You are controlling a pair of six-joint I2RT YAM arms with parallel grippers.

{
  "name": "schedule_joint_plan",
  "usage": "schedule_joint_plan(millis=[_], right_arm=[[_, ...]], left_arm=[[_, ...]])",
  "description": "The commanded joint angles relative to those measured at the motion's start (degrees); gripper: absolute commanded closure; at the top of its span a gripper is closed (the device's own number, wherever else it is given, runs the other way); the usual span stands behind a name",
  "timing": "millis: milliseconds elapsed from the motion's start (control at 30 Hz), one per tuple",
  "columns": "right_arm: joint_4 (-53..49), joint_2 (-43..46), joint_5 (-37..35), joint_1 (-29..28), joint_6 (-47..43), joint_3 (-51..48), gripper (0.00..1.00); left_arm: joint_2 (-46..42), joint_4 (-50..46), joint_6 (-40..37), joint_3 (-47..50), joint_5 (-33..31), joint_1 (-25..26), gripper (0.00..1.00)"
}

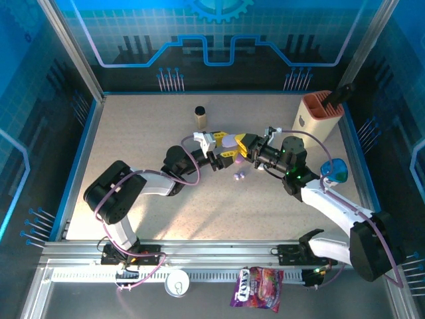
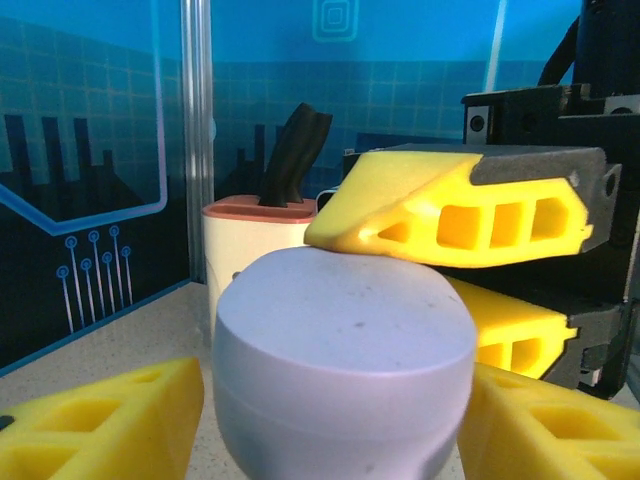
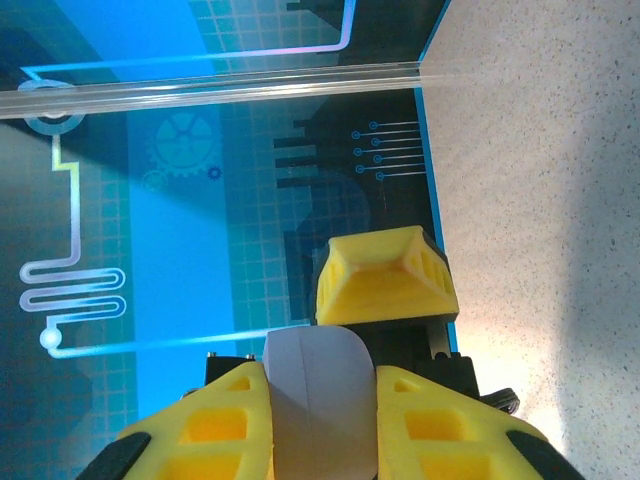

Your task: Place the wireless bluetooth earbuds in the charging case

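Mid-table, left gripper (image 2: 335, 430) is open around and right gripper (image 3: 322, 420) clamps the smooth pale-lilac charging case (image 1: 230, 141); tiny purple earbuds (image 1: 240, 176) nearby

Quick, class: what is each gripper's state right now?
Left gripper: open around the lavender charging case.
Right gripper: closed on the same case, from the opposite side.
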State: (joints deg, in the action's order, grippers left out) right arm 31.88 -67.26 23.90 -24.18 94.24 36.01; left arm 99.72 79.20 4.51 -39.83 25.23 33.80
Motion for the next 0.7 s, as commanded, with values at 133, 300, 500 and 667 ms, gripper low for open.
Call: schedule_joint_plan(millis=[133, 300, 500, 667], right_arm=[[3.7, -0.6, 0.9, 0.7, 1.5, -0.4, 0.98], [2.8, -0.7, 0.7, 0.8, 1.1, -0.5, 0.98], [1.0, -0.7, 0.8, 0.9, 0.2, -0.7, 0.98], [0.9, -1.0, 1.0, 1.0, -0.1, -0.6, 0.98]], left_arm=[[0.1, 1.2, 0.2, -1.8, 1.5, 0.4, 0.47], [-0.2, 1.1, -0.5, -1.7, 1.2, 0.5, 0.47], [-0.3, 1.1, -1.0, -1.7, 1.4, 0.5, 0.49], [-0.5, 1.1, -2.0, -1.4, 1.9, 0.6, 0.49]])
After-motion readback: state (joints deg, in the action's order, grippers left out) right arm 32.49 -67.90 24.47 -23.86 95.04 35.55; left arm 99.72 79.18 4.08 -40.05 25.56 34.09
